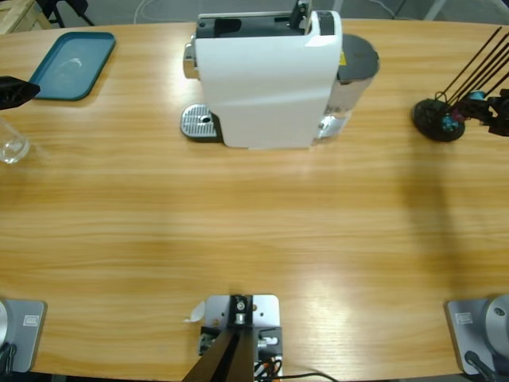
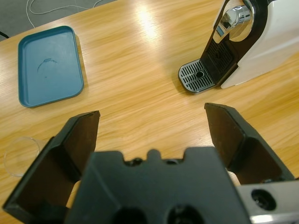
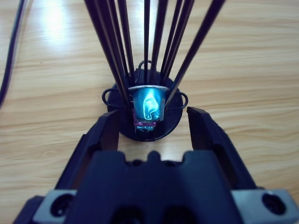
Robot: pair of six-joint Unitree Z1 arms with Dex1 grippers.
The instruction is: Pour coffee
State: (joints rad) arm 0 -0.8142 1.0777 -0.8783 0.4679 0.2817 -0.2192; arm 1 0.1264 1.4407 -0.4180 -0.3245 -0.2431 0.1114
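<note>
No coffee is in view. A clear glass (image 1: pixel 12 145) stands at the table's left edge, and its rim (image 2: pixel 18 155) shows beside my left jaw. My left gripper (image 2: pixel 152 116) is open and holds nothing; it hovers at the left edge (image 1: pixel 16 91), just behind the glass. It looks toward the white coffee machine (image 1: pixel 266 76) and its metal drip tray (image 2: pixel 196 77). My right gripper (image 3: pixel 152 123) is open at the far right (image 1: pixel 495 111). Its jaws stand on either side of the base of a black capsule rack (image 1: pixel 437 119) that holds a blue capsule (image 3: pixel 148 105).
A teal tray (image 1: pixel 71 64) lies at the back left corner, with nothing in it. The rack's long black rods (image 3: pixel 117 42) rise in front of the right gripper. Bare wooden table (image 1: pixel 254 255) spreads in front of the machine.
</note>
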